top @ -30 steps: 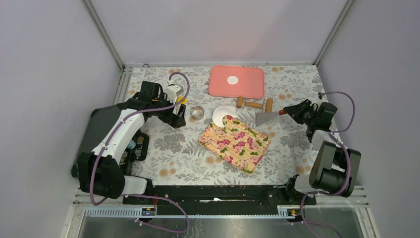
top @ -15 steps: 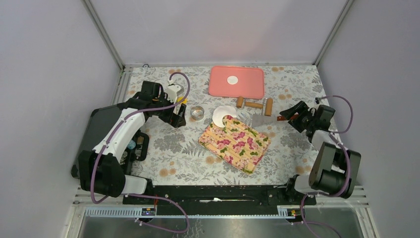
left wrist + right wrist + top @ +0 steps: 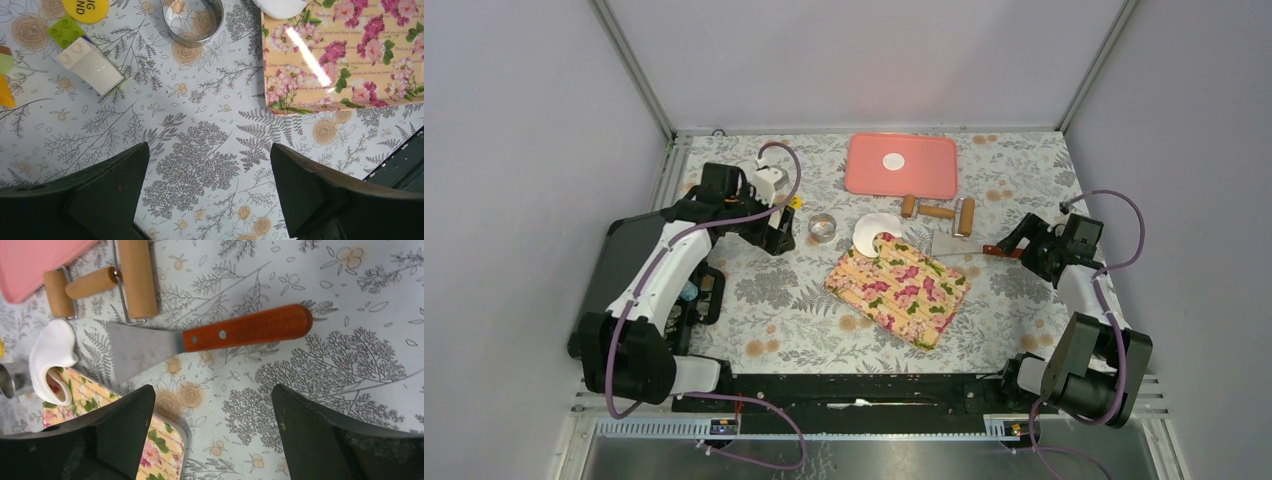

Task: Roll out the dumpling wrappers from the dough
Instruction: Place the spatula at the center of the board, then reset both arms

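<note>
The dough (image 3: pixel 874 230) is a thin white sheet with a round notch, lying half on the far corner of the floral board (image 3: pixel 904 290); in the right wrist view the dough (image 3: pixel 50 350) shows one edge curled. One dumpling wrapper (image 3: pixel 893 161) lies on the pink tray (image 3: pixel 929 175). My right gripper (image 3: pixel 1016 243) (image 3: pixel 213 388) stands open and empty, just behind the wooden-handled spatula (image 3: pixel 240 332) that lies on the table. My left gripper (image 3: pixel 782 240) (image 3: pixel 209 147) is open over bare tablecloth, beside the metal ring cutter (image 3: pixel 822 227) (image 3: pixel 192 22).
The wooden rolling pin (image 3: pixel 939 211) (image 3: pixel 135 280) lies between the tray and the spatula (image 3: pixel 954 243). Toy bricks (image 3: pixel 90 65) and a yellow disc (image 3: pixel 87 6) sit left of the ring cutter. The floral board (image 3: pixel 345 55) fills the table's middle.
My right gripper has opened and let go of the spatula, which now lies on the table, and the arm has drawn back. The left arm has shifted slightly.
</note>
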### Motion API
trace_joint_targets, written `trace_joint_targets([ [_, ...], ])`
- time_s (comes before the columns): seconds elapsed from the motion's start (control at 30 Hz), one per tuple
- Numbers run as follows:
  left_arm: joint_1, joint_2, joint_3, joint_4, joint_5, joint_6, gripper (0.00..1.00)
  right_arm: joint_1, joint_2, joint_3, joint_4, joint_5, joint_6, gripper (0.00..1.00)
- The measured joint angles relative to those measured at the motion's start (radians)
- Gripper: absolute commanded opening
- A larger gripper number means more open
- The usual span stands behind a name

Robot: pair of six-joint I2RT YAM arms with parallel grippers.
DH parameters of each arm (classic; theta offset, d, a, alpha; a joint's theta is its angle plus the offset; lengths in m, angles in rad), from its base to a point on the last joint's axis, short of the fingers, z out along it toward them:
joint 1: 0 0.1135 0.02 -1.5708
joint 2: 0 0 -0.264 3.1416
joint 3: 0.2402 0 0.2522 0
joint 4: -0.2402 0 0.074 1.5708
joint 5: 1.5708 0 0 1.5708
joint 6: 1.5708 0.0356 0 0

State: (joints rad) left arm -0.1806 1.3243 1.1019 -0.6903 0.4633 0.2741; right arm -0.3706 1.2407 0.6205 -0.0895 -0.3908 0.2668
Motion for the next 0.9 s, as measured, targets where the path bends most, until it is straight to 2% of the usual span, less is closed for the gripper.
trace_joint_targets([
  [0.1, 0.013, -0.014, 0.000, -0.008, 0.000, 0.008, 0.99, 0.001, 0.000, 0.017, -0.058, 0.032, -0.037, 0.99],
  [0.33, 0.043, -0.111, 0.003, -0.075, -0.054, 0.030, 0.99, 0.000, -0.093, 0.163, -0.224, 0.027, -0.156, 1.00],
  [0.47, 0.046, -0.264, 0.003, -0.087, -0.087, 0.013, 0.99, 0.001, -0.120, 0.389, -0.404, -0.183, -0.323, 1.00],
  [0.6, 0.047, -0.412, 0.003, -0.116, -0.039, 0.010, 0.99, 0.002, -0.136, 0.590, -0.643, -0.438, -0.571, 1.00],
  [0.73, 0.047, -0.526, -0.006, -0.171, 0.080, 0.048, 0.99, 0.002, -0.225, 0.640, -0.930, -0.629, -0.880, 1.00],
  [0.9, 0.047, -0.631, -0.031, -0.235, 0.168, 0.101, 0.99, 0.003, -0.446, 0.635, -1.198, -0.744, -1.187, 1.00],
])
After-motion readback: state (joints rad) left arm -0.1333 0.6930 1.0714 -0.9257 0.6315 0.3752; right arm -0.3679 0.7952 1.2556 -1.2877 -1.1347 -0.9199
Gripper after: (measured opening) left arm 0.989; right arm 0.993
